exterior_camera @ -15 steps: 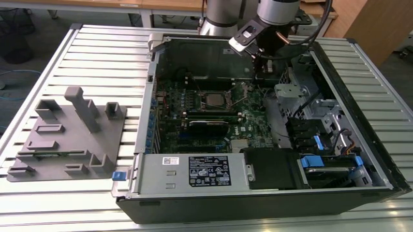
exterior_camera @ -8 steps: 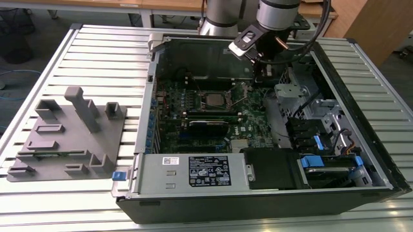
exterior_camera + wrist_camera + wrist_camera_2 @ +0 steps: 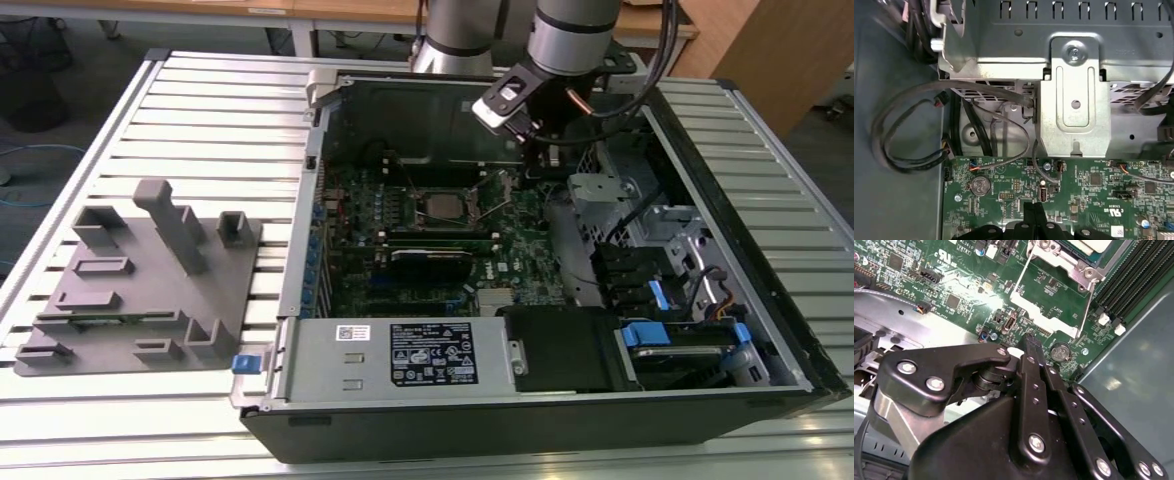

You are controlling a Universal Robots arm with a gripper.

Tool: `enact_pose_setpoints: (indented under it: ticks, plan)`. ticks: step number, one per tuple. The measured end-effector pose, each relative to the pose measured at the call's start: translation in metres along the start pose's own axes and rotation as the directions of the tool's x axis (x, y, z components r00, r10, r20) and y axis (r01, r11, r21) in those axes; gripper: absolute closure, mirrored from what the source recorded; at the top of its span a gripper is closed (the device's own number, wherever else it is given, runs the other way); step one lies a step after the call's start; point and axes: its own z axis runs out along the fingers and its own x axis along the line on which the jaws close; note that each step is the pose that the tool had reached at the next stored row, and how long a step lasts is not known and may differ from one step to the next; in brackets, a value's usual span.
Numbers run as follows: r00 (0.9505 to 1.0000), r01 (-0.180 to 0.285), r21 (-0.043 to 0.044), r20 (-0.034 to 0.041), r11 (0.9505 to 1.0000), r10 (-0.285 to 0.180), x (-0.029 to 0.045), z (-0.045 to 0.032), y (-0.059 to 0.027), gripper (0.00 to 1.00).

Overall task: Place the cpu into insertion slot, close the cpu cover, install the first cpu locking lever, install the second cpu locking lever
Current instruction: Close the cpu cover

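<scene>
The cpu point(image 3: 441, 205), a small flat square chip with a dull silver-grey top, lies face-up in the insertion slot point(image 3: 470, 207) on the green circuit board point(image 3: 527, 260) inside the open black computer case point(image 3: 747, 385). Being square, it has no long axis I can name, and its edges run in line with the board's edges. In the second wrist view the thin silver cpu cover point(image 3: 1066, 262) frames the chip, and two thin wire levers point(image 3: 1021, 280) run out from the socket's corners. I cannot tell whether they are latched. My claw point(image 3: 543, 165) hangs over the board on the exterior view's right of the socket, apart from it and close to a silver metal bracket point(image 3: 601, 190). In both wrist views its black fingers point(image 3: 1031, 365) are pressed together with nothing between them, the tips near a round coin battery point(image 3: 1060, 352). The case sits on a slatted metal surface point(image 3: 174, 100), beside a grey moulded fixture point(image 3: 134, 290).
</scene>
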Motion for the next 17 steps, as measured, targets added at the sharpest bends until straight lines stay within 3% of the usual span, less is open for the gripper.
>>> enact_pose_setpoints:
  ticks: [8, 11, 17]
  plan:
    - [1.0000, 0.000, 0.0003, 0.0012, 1.0000, 0.000, 0.0001, 0.0026, 0.0001, 0.89]
    - [1.0000, 0.001, 0.0165, 0.0011, 0.9999, -0.001, 0.0001, 0.0031, 0.0000, 0.89]
    - [1.0000, 0.001, 0.0171, 0.0012, 0.9999, -0.001, 0.0001, 0.0031, 0.0001, 0.89]
